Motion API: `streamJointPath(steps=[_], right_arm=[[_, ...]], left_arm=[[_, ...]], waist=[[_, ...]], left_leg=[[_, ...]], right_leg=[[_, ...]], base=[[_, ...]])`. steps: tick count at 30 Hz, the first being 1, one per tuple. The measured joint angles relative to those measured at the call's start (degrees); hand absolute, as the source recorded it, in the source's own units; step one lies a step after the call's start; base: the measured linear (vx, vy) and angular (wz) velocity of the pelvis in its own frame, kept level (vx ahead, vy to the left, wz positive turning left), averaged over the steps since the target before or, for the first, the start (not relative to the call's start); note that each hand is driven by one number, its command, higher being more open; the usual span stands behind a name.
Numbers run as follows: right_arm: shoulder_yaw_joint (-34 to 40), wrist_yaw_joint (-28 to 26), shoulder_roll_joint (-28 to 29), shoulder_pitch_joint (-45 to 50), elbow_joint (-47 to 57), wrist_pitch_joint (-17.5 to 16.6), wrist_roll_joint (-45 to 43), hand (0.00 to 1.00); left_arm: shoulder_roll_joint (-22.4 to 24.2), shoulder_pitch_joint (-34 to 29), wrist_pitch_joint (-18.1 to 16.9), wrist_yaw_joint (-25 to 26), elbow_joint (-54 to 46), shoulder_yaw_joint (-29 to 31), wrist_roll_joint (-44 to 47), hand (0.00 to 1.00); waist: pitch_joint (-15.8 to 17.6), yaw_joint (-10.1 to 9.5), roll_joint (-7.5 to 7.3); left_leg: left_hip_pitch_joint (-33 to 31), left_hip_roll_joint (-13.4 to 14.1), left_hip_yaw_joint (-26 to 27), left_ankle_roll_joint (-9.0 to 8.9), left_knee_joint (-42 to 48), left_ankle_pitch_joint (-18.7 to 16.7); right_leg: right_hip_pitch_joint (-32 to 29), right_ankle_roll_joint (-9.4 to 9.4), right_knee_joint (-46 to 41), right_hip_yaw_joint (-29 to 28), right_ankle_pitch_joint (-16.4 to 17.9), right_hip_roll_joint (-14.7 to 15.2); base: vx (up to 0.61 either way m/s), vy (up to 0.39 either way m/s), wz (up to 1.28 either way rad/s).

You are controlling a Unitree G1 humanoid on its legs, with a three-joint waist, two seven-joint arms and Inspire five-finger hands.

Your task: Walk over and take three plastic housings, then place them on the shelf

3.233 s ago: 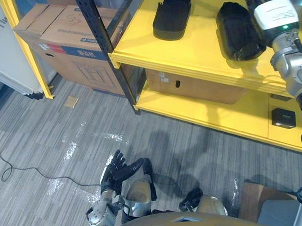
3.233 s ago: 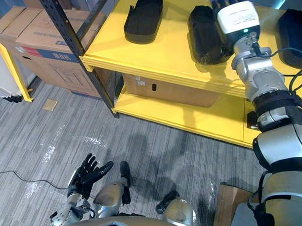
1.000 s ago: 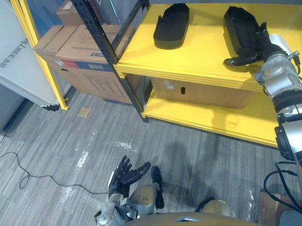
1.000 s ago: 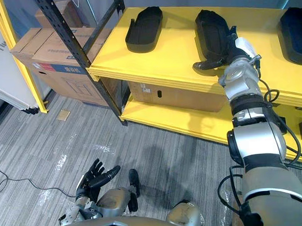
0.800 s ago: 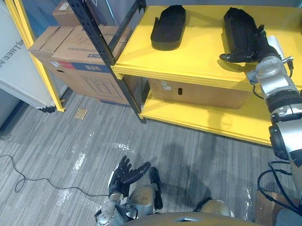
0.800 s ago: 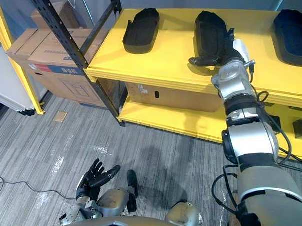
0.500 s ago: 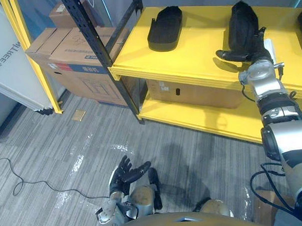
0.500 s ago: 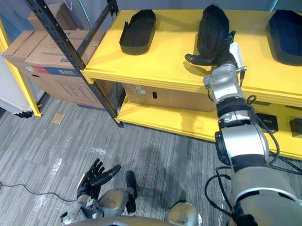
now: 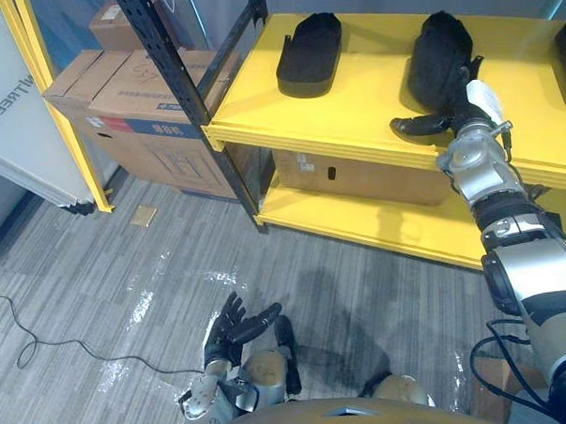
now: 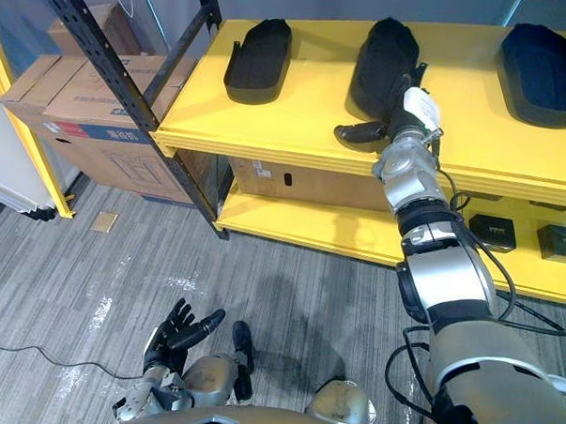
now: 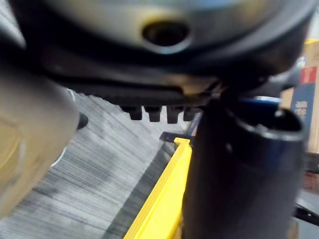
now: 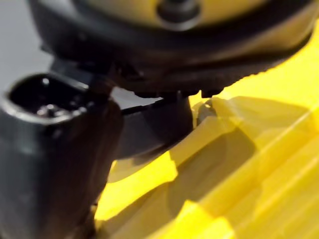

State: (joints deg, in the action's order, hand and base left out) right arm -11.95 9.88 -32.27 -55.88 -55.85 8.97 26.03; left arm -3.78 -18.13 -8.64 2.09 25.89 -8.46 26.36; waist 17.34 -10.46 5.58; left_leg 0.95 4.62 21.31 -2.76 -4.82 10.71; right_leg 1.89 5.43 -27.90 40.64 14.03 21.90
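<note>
Three black plastic housings lie on the yellow top shelf: one at the left, one in the middle and one at the right. My right hand rests at the near end of the middle housing. Its fingers lie straight against the housing's right side and its thumb sticks out to the left over the shelf, so the hand is open. The right wrist view shows the dark housing just past the thumb. My left hand hangs low over the floor, open and holding nothing.
A black slanted upright stands at the shelf's left corner, with cardboard boxes behind it. The lower shelf holds a cardboard box and small black boxes. A white panel stands at the left.
The camera has shifted. My right hand has drawn back toward the shelf's front edge along the middle housing, which now shows a broader, rounded side. The left hand stays low.
</note>
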Motion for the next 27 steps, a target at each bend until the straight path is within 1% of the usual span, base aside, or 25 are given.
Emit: streamJointPath(steps=[1, 4, 6, 9, 16, 19, 24, 27], right_arm=[[-0.88, -1.13, -0.6, 0.28, 0.66, -1.33, 1.11, 1.0], [-3.5, -3.21, -2.25, 1.14, 2.2, -3.36, 5.85, 1.0], [-5.63, -3.82, -3.21, 1.14, 2.32, -3.63, 7.52, 1.0], [-6.8, -4.33, -4.01, 1.14, 2.55, -3.56, 7.45, 1.0], [-7.75, -4.55, -4.01, 1.13, 2.71, -1.73, 7.51, 1.0], [-7.77, -4.56, -4.01, 1.12, 2.7, -0.78, 9.59, 1.0], [-7.76, -6.2, -4.04, 0.76, 2.68, 2.41, 9.61, 1.0], [-7.77, -6.9, -4.05, -0.25, 1.81, 3.13, 9.62, 1.0]], left_arm=[[-0.19, -0.04, 0.05, -0.23, -0.06, 0.0, 0.0, 1.0], [-0.64, -0.52, 0.12, -0.81, -0.86, 0.01, -0.01, 1.0], [-0.75, -0.57, 0.26, -0.91, -1.04, 0.02, -0.03, 1.0], [-0.78, -0.69, 0.26, -1.0, -1.28, 0.21, -0.05, 1.0], [-1.27, -1.07, 0.25, -1.22, -1.44, 0.31, -0.18, 1.0], [-1.27, -1.36, 0.22, -1.17, -1.73, 0.34, -0.17, 1.0], [-1.3, -1.57, 0.22, -0.79, -1.81, 0.37, -0.17, 1.0], [-1.32, -1.63, 0.22, -0.73, -1.84, 0.4, -0.16, 1.0]], waist=[[-0.01, -0.03, -0.14], [0.1, 0.0, -0.47], [0.14, -0.02, -0.58], [0.2, -0.16, -0.84], [0.1, -0.23, -1.33], [0.08, -0.25, -1.35], [-0.01, -0.25, -1.48], [-0.01, -0.24, -1.5]], left_leg=[[-0.07, -0.03, -0.13, 0.0, 0.0, 0.0], [-0.47, -0.05, -0.85, 0.01, -0.01, 0.01], [-0.47, -0.1, -1.2, 0.02, -0.02, 0.01], [-0.47, -0.11, -1.37, 0.03, -0.03, 0.02], [-0.39, -0.13, -1.55, 0.11, -0.05, 0.07], [-0.38, -0.11, -1.62, 0.16, -0.06, 0.11], [-0.32, 0.15, -1.54, 0.18, -0.08, 0.11], [-0.32, 0.36, -1.34, 0.18, -0.08, 0.11]], right_leg=[[0.05, 0.06, 0.06, 0.11, -0.03, 0.0], [0.24, 0.08, 0.13, 0.93, -0.04, -0.02], [0.62, 0.1, 0.23, 1.45, -0.05, -0.02], [0.81, 0.11, 0.26, 1.69, -0.05, -0.03], [1.11, 0.14, 0.28, 1.88, -0.07, -0.06], [1.2, 0.15, 0.28, 1.92, -0.08, -0.09], [1.41, 0.22, 1.17, 1.69, -0.58, -0.66], [1.54, 0.2, 2.04, 1.56, -1.12, -1.14]], base=[[0.03, -0.031, 0.06], [0.02, -0.033, 0.11], [0.02, -0.033, 0.1], [0.01, -0.013, 0.04], [0.0, -0.009, 0.01], [0.0, 0.0, 0.0], [0.0, -0.004, -0.01], [0.01, -0.01, -0.03]])
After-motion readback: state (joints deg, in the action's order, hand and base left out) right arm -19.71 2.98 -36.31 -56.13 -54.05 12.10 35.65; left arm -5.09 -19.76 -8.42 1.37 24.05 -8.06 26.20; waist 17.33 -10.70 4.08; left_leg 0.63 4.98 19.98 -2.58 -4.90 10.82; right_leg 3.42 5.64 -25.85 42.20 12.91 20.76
